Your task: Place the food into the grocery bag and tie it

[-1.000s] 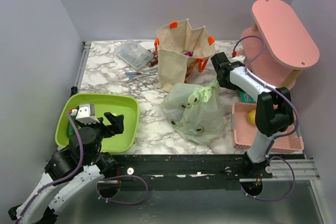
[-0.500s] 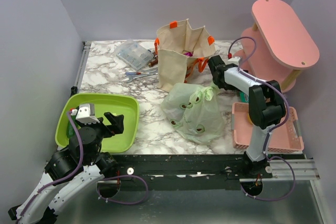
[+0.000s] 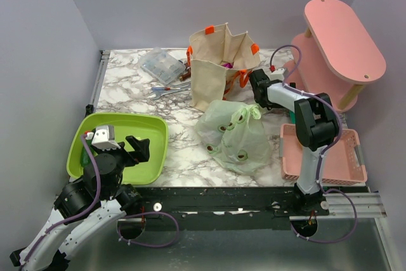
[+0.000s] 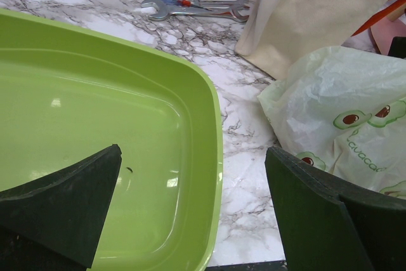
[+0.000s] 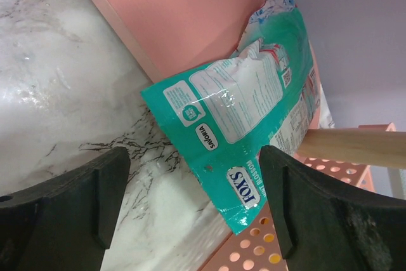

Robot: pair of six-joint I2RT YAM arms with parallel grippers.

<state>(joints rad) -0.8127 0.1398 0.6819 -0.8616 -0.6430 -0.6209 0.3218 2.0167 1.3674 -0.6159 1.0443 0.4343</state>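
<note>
Grocery bag (image 3: 240,136): light green, crinkled, printed with halved avocados. It lies slumped on the marble table (image 3: 124,90) at centre frame in the top view, with its mouth gathered into a bunch at its upper right. What is inside it cannot be made out through the plastic.

Pink shelf unit (image 3: 342,33): stands at the upper right of the top view, on the far right of the table.

Beige tote (image 3: 219,68): upright and open-mouthed, with orange handles. It stands just behind the grocery bag at upper centre.

Green tray (image 3: 155,132): lower left of the top view, at the near table edge.

Pink perforated basket (image 3: 327,163): lower right, just right of the grocery bag.

Left gripper (image 4: 190,211): hangs over the near part of the green tray. Its jaws stand wide apart with nothing between them.

Right gripper (image 3: 257,88): reaches in beside the bunched mouth of the bag, between the tote and the shelf unit. Contact with the bag cannot be confirmed. In the right wrist view its jaws are spread wide and hold nothing.

Teal snack packet (image 5: 244,115): lies on the marble to the right of the right gripper, against the base of the pink shelf unit.

Clear plastic box (image 3: 162,65): upper left of the tote.

Wrenches and a screwdriver (image 3: 170,91): lie just in front of that box.
</note>
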